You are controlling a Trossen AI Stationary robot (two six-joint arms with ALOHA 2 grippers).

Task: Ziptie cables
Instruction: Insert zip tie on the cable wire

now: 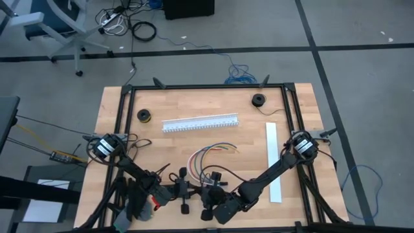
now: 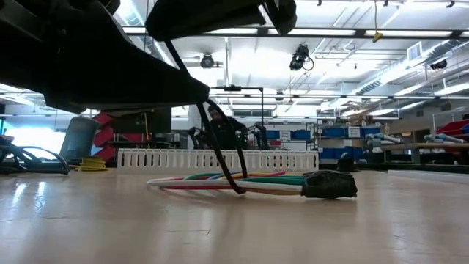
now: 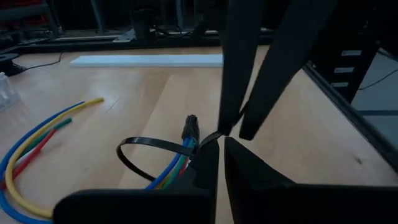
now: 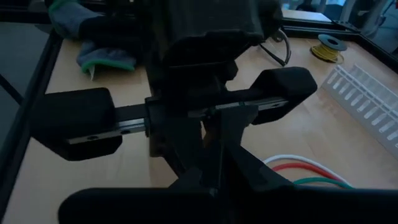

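The cables [image 1: 210,155], thin red, green, blue, yellow and white wires, lie on the wooden table [image 1: 129,129] near its front centre. They are bundled at one end in a black wrap. A black zip tie [image 3: 152,149] loops around them and rises to the grippers above [image 2: 220,147]. My left gripper [image 1: 191,189] and my right gripper [image 1: 202,191] meet tip to tip just near of the cables, both shut on the tie. In the left wrist view, my right gripper [image 3: 235,129] stands right ahead of my left gripper [image 3: 217,146]. My left gripper pinches the zip tie where the loop closes [image 3: 199,148], between its two fingertips. It comes at it nearly level, from the table's left. The loop hangs beyond the tips around the cables, which rest on the table. My right gripper pinches the tie's thin free tail [image 3: 214,137] between its two fingertips [image 3: 231,124], right next to my left gripper's tips. It comes slanting down from the table's right. The tail runs straight between the two grippers.
A long white slotted channel [image 1: 200,123] lies across the table's middle, and a flat white strip [image 1: 273,162] lies along its right side. Two small spools [image 1: 143,115] [image 1: 259,99] sit at the back. A grey-green cloth [image 4: 99,53] lies at the front left. Black rails [image 1: 288,110] frame the table.
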